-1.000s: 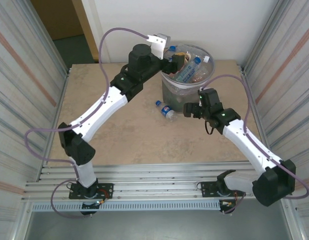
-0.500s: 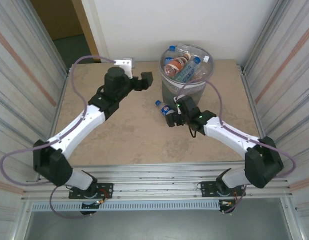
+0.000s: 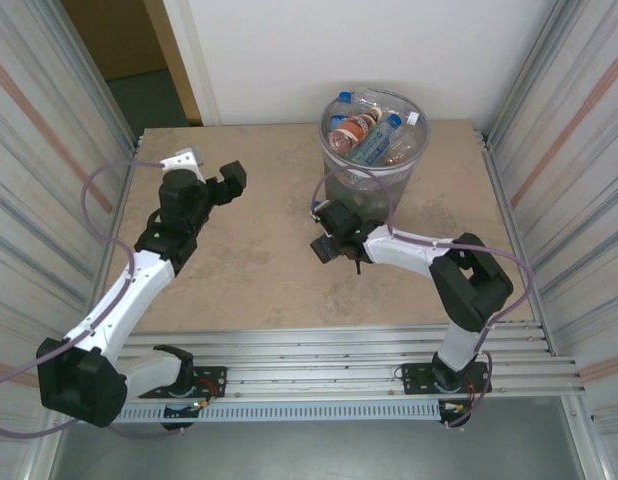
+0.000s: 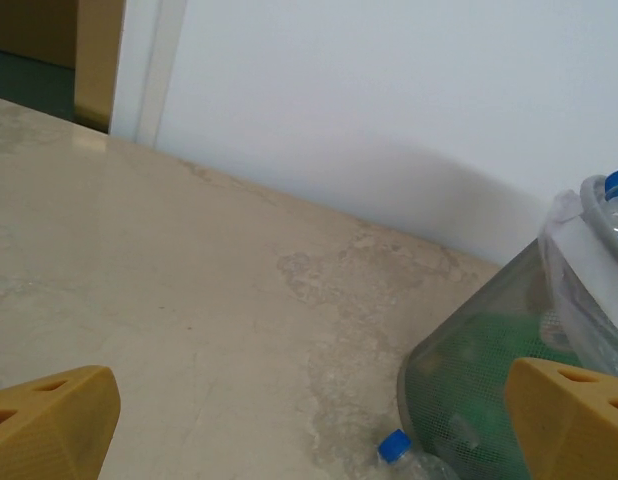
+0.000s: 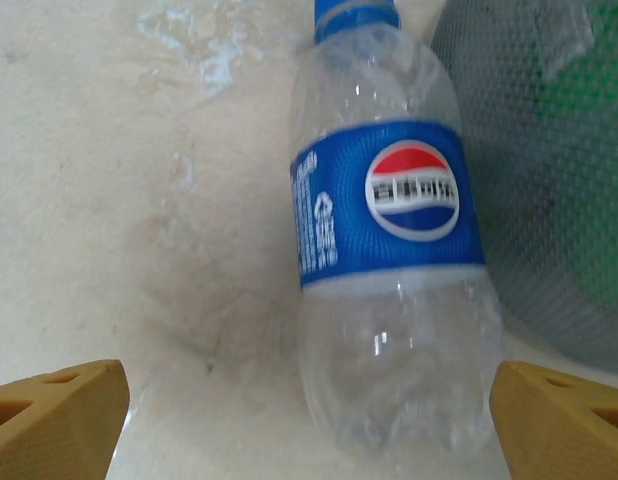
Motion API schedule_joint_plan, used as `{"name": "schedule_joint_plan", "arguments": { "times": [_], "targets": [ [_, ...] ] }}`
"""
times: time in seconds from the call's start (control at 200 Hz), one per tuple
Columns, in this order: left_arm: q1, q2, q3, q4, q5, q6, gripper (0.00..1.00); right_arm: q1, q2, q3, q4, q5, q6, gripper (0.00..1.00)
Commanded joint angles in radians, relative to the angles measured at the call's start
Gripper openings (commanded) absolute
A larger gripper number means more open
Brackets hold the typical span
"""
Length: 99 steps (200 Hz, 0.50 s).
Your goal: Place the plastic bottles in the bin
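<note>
A clear plastic bottle [image 5: 389,250] with a blue label and blue cap lies on the table beside the bin's mesh wall [image 5: 549,200]. My right gripper [image 5: 309,400] is open and low over it; the bottle's base lies between the fingers, close to the right one and well clear of the left one. In the top view the right gripper [image 3: 326,243] covers that bottle, just in front of the bin [image 3: 374,188]. Several plastic bottles [image 3: 367,135] fill the bin to its rim. My left gripper [image 3: 232,180] hangs open and empty over the left of the table. The left wrist view shows the bottle's cap [image 4: 393,446] by the bin [image 4: 469,380].
Corrugated metal walls close in both sides of the beige table [image 3: 249,270]. A white wall runs behind the bin. An aluminium rail frame [image 3: 309,350] carrying the arm bases runs along the near edge.
The left arm has pulled away from the bin, down and to the left, with its gripper opened. The right gripper has moved left and down over the bottle on the table.
</note>
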Motion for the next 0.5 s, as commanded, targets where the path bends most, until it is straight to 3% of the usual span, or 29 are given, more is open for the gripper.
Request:
{"name": "schedule_joint_plan", "arguments": {
  "times": [0.0, 0.491],
  "targets": [
    [0.008, -0.043, -0.021, 0.004, -0.029, -0.027, 0.99, 0.013, 0.07, 0.075, -0.027, 0.081, -0.078, 0.91],
    [0.022, -0.047, -0.03, -0.024, -0.024, -0.027, 0.99, -0.01, 0.299, 0.284, -0.103, 0.116, -0.124, 0.9]
  ]
}}
